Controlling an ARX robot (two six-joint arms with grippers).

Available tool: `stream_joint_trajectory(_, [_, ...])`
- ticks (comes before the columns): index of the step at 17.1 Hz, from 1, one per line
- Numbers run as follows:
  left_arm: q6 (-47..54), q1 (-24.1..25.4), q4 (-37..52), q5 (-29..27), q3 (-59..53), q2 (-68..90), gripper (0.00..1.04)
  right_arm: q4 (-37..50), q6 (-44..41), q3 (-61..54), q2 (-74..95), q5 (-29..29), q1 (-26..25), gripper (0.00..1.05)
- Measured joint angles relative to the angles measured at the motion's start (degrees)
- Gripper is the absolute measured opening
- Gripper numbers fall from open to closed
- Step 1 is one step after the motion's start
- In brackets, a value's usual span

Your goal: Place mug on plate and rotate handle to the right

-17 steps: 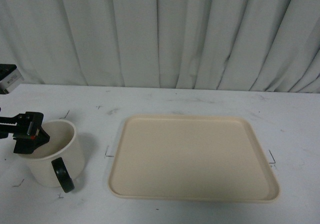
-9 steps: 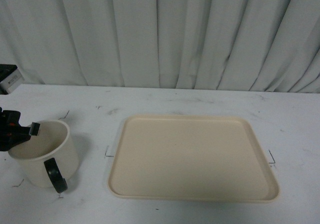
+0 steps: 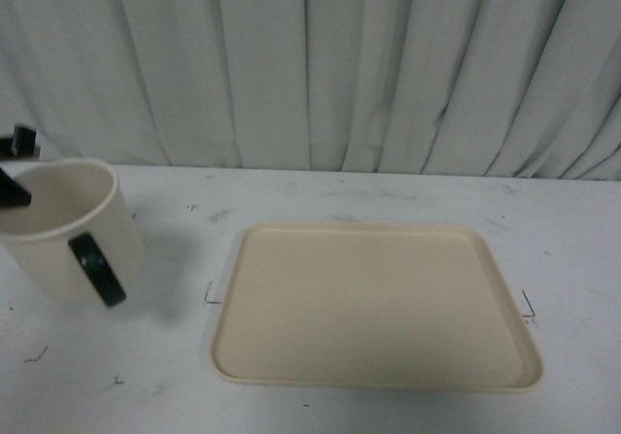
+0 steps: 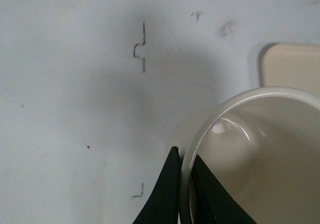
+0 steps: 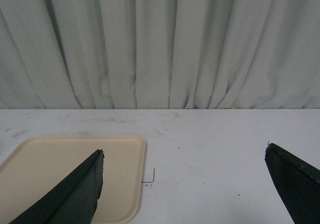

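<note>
At the far left, the left pincer (image 4: 184, 155) is clamped on the rim of the mug (image 3: 58, 230), held tilted above the table (image 3: 388, 196), handle (image 3: 98, 270) facing near; the plate (image 3: 374, 303) lies well to its right; the right pincer (image 5: 184, 152) is spread wide apart

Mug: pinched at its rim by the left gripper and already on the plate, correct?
No. The left gripper does pinch the mug at its rim, but the front view shows the mug left of the plate, not on it.

mug (image 3: 58, 245) tilted above table (image 3: 388, 191), far left | handle (image 3: 98, 270) toward camera | plate (image 3: 374, 303) apart, rightward
</note>
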Motion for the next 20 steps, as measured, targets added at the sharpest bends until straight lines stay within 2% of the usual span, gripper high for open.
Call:
stream_joint_trajectory(3, [-1.7,-1.2,-1.1,-0.4,1.0,-1.5,0.03,0.0,0.0,0.0,0.0,0.0,0.0,0.98])
stream_joint_trajectory(6, [-7.4,-7.6,-2.8,-1.9,3.6,-3.5,0.03,0.0,0.0,0.0,0.0,0.0,0.0,0.98])
stream_joint_trajectory(10, [-11.6,-20.5,-3.7,-4.5,8.8,-1.0,0.03,0.0,0.0,0.0,0.0,0.0,0.0,0.98])
stream_joint_trajectory(11, [-12.8,-29.0,-4.4,-6.3,14.6,7.3,0.03,0.0,0.0,0.0,0.0,0.0,0.0,0.98])
stream_joint_trajectory(12, [-14.1,-31.2,-4.0,-8.6,16.7,13.7,0.03,0.0,0.0,0.0,0.0,0.0,0.0,0.98])
stream_joint_trajectory(15, [-14.4,-31.0,-3.3,-9.0,17.4,17.8,0.03,0.0,0.0,0.0,0.0,0.0,0.0,0.98])
stream_joint_trajectory(20, [-16.0,-27.3,-0.2,-10.5,17.4,21.2,0.03,0.0,0.0,0.0,0.0,0.0,0.0,0.98])
